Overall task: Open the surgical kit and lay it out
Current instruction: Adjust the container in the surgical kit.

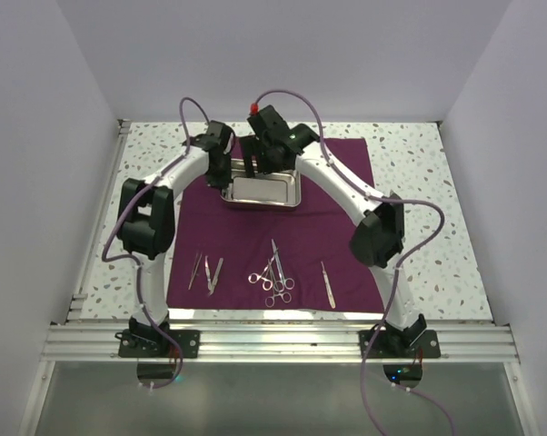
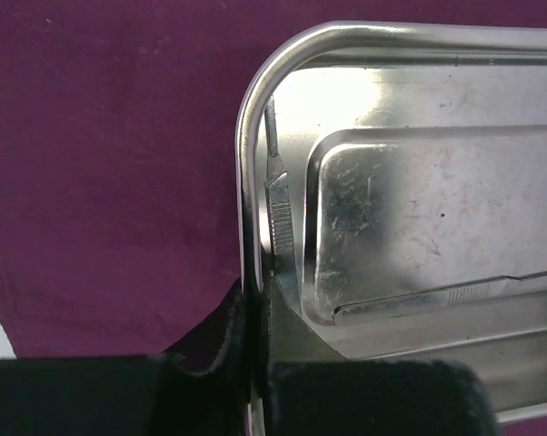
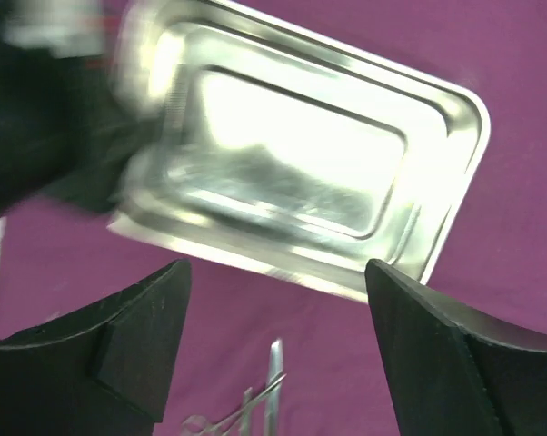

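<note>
The left tool is pinched shut on the left rim of the steel tray, one finger outside over the maroon cloth, one inside; a slim silvery handle lies against that wall just above the fingers, and a second handle shape shows along the lower tray floor, object or reflection, I cannot tell; the right tool hangs wide open above the tray's near rim with nothing between its fingers

The hold is on a thin, slick lip, so a lift or tilt could let the tray swivel or slip out, and whatever is inside would slide and clatter; dragging it would ruck the cloth and disturb the row at lower centre of the overhead view — tweezers, scissors and forceps, a lone scalpel-like handle; both wrists crowd the upper centre, so a knock between arms looks possible

Bare cloth lies between tray and row and at the cloth's upper right; the row sits close to the lower hem; the speckled bench is open to the right — side walls close in left and right
</note>
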Controlling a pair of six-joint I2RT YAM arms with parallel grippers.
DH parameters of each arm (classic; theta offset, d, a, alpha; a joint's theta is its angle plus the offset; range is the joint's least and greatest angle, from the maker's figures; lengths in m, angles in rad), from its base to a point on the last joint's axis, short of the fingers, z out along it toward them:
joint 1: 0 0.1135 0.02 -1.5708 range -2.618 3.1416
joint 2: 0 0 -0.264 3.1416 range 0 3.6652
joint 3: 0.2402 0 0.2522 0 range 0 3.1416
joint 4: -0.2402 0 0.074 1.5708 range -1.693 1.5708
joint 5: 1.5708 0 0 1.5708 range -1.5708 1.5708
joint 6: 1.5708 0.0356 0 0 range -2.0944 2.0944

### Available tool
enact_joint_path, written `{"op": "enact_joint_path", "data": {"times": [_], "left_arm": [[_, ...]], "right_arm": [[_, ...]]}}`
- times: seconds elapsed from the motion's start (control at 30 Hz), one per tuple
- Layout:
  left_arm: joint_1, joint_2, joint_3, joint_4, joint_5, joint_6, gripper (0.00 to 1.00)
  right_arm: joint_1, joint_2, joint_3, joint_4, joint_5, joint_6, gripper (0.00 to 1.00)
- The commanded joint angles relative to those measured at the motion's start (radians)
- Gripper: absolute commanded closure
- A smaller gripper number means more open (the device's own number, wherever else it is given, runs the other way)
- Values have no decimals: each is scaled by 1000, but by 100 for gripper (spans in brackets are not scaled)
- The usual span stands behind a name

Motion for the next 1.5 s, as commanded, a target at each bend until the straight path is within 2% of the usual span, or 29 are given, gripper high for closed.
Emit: {"op": "enact_joint_path", "data": {"times": [0.0, 0.23, 0.37, 0.5, 0.6, 0.67, 0.7, 0.77, 0.8, 0.87, 1.0, 1.07, 1.13, 1.23, 1.27, 1.47], "left_arm": [[9, -70, -1, -6, 19, -2, 100], [-18, -80, 155, -109, 7, -6, 100], [-64, -57, 281, -230, -129, 17, 100], [-80, -96, 197, -195, -160, 18, 100], [-78, -74, 126, -199, -123, 3, 100], [-77, -64, 60, -157, -50, -11, 100], [-77, -49, 77, -175, -28, -17, 100], [-106, -53, 83, -193, -106, -42, 100], [-116, -58, 74, -163, -119, -31, 100], [-113, -29, 120, -213, -120, -46, 100], [-112, -32, 59, -141, -12, -60, 100], [-126, -43, 43, -103, 7, -63, 100], [-147, -47, 85, -130, -30, -74, 100], [-142, -20, 125, -181, -7, -75, 100], [-146, -35, 59, -119, -2, -72, 100], [-146, -23, 11, -87, 56, -69, 100]], "right_arm": [[-26, 112, 46, -79, 4, -21, 20], [-38, 197, 59, -51, -84, 34, 24], [-38, 203, 14, -24, -96, 51, 25], [-38, 191, -22, -8, -89, 53, 25], [-43, 185, -27, -1, -85, 51, 25], [-49, 182, -23, -1, -79, 51, 25], [-52, 182, -20, -1, -76, 51, 25], [-55, 177, -17, -2, -72, 53, 25], [-58, 174, -17, -1, -72, 54, 25], [-63, 172, -19, 1, -70, 56, 25], [-67, 172, -30, 12, -82, 71, 25], [-69, 174, -30, 13, -87, 79, 25], [-67, 172, -33, 19, -85, 86, 25], [-73, 165, -54, 38, -95, 108, 25], [-73, 163, -66, 56, -114, 117, 25], [-81, 171, -62, 137, -173, 188, 25]]}}
